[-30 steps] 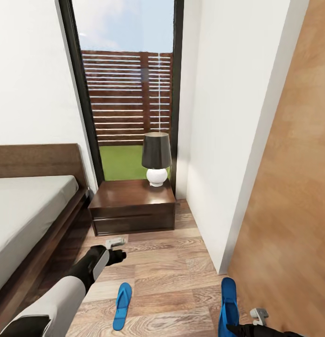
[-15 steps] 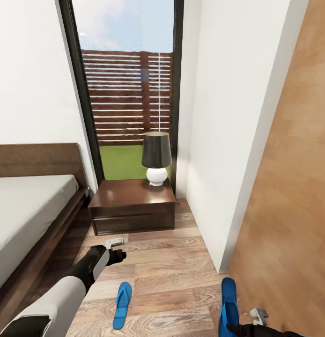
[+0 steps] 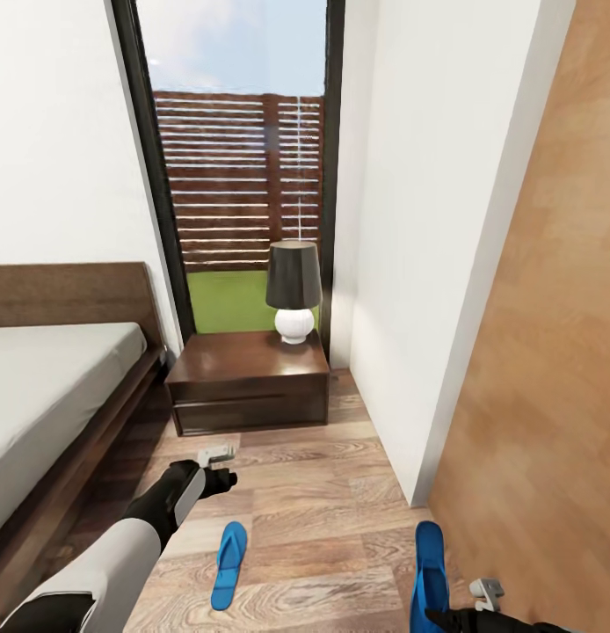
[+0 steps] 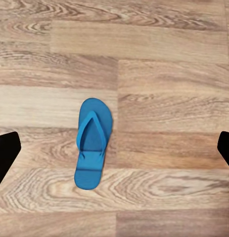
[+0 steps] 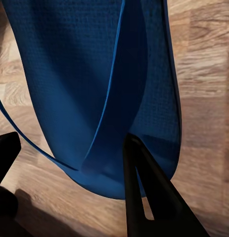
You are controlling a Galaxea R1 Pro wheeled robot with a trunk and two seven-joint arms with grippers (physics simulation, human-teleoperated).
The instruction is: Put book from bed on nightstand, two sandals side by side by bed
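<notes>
On the wood floor (image 3: 323,492), my spread, empty left end effector (image 3: 219,468) hovers above one sandal (image 3: 228,565) lying lengthwise toward the nightstand (image 3: 250,381), my right end effector (image 5: 69,163) gripping the other sandal (image 3: 428,571).

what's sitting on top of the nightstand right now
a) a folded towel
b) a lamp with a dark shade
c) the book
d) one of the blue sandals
b: in the head view a lamp with a dark shade and a round white base stands on the nightstand; one blue sandal is down at the wood floor, and the other is held up in my right end effector.
</notes>
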